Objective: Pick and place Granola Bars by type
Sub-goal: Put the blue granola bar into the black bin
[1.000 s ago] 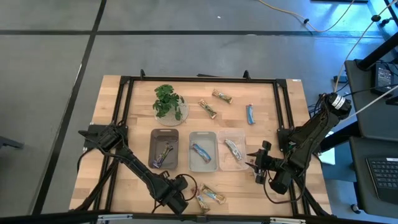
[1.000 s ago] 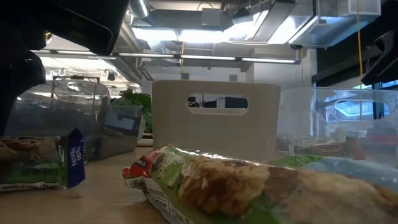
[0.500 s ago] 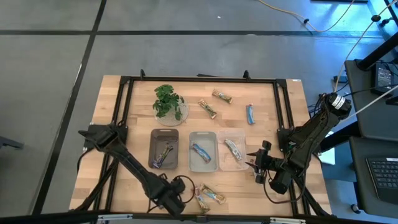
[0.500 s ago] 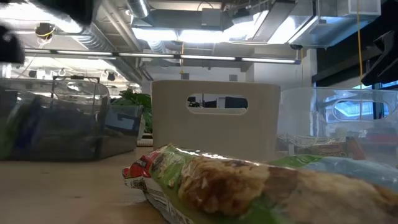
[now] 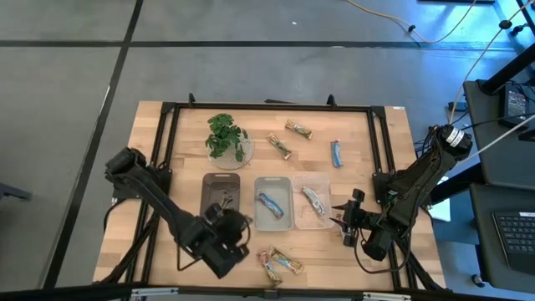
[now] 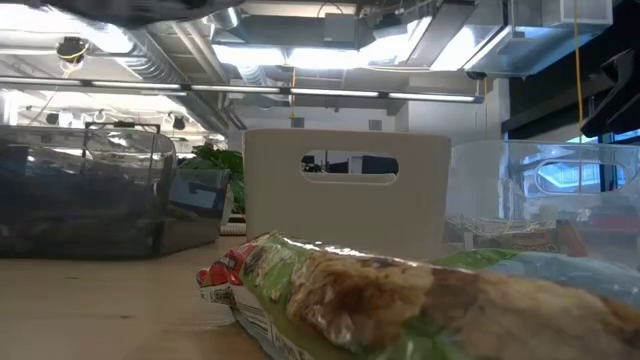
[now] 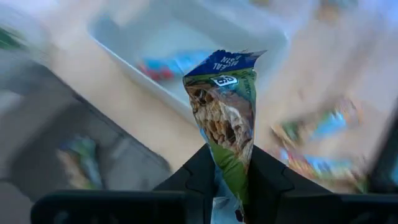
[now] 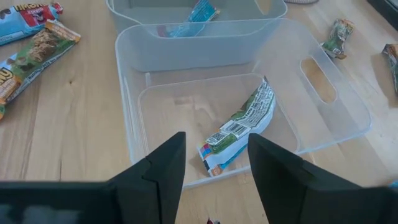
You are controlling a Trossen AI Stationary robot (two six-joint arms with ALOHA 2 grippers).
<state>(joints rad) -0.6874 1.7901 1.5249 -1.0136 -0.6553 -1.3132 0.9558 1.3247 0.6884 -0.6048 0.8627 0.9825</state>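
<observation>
The left arm bends across the lower left of the high view, its gripper clenching a green-and-blue bar just below the dark bin. Only the wrist view shows that grasp. The right gripper, fingers spread, hangs beside the clear bin, where a crinkled bar lies.

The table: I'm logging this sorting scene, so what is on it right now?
Table: one, light wood.
Plant: one, green, far side.
Bins: dark, white, clear, in a row mid-table.
Granola bars: one per bin; three loose beyond the bins; two at the near edge; one in the left hand.
Left hand: shut on a bar, near the dark bin.
Right hand: open, facing the clear bin.
</observation>
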